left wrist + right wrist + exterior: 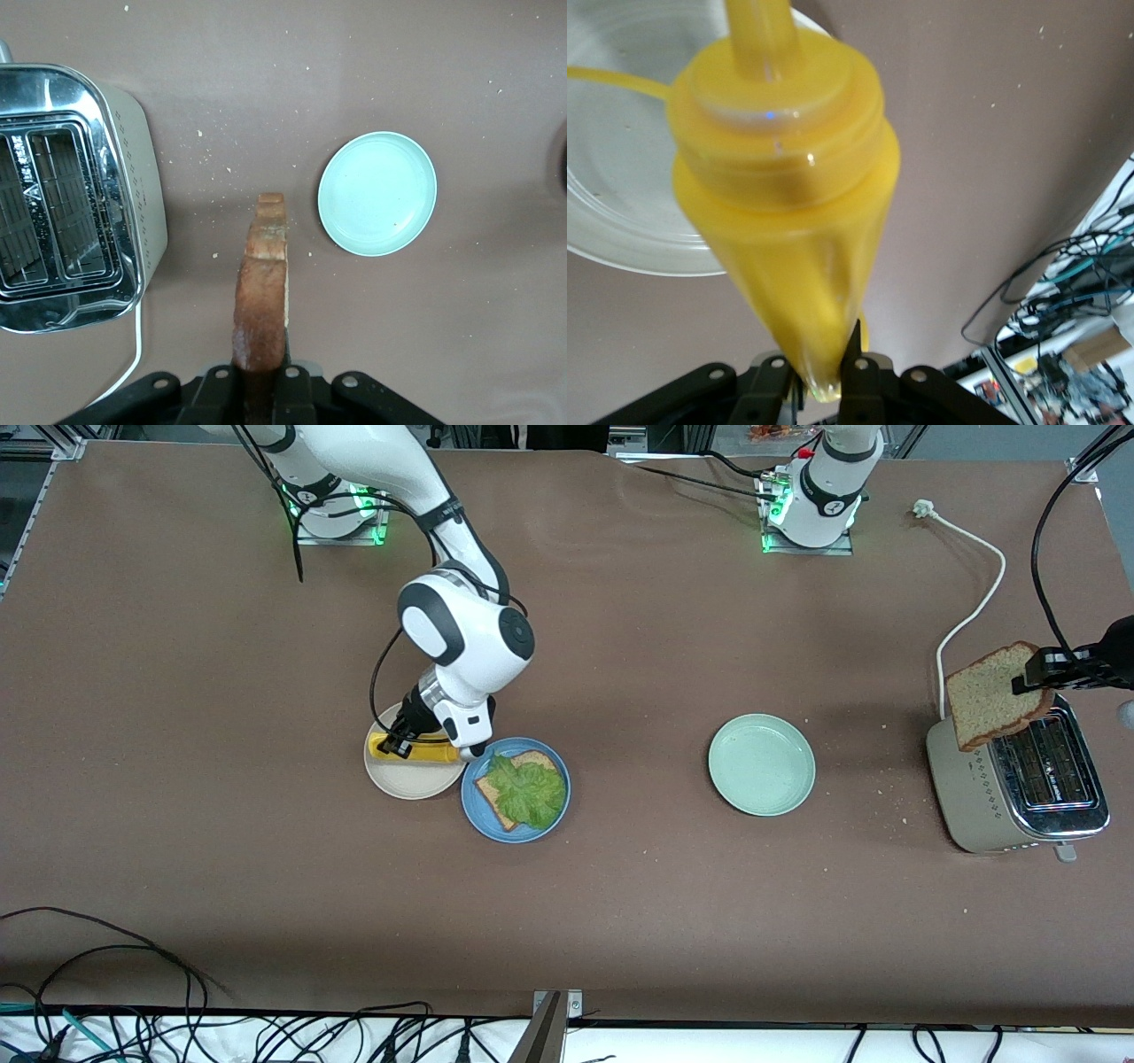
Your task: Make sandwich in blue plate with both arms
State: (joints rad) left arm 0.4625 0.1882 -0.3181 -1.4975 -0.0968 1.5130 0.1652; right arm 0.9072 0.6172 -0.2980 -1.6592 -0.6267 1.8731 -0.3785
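The blue plate carries one toasted bread slice with a ruffled green lettuce leaf on top. Beside it, over a beige plate, my right gripper is shut on a yellow squeeze bottle. In the right wrist view the bottle fills the middle, pinched at its base by the gripper, nozzle over the beige plate. My left gripper is shut on a second bread slice above the toaster. The slice hangs edge-on from the gripper.
An empty pale mint-green plate sits mid-table between the blue plate and the toaster. The toaster's white cord runs toward the left arm's base. Crumbs lie around the toaster. Black cables trail along the table edge nearest the front camera.
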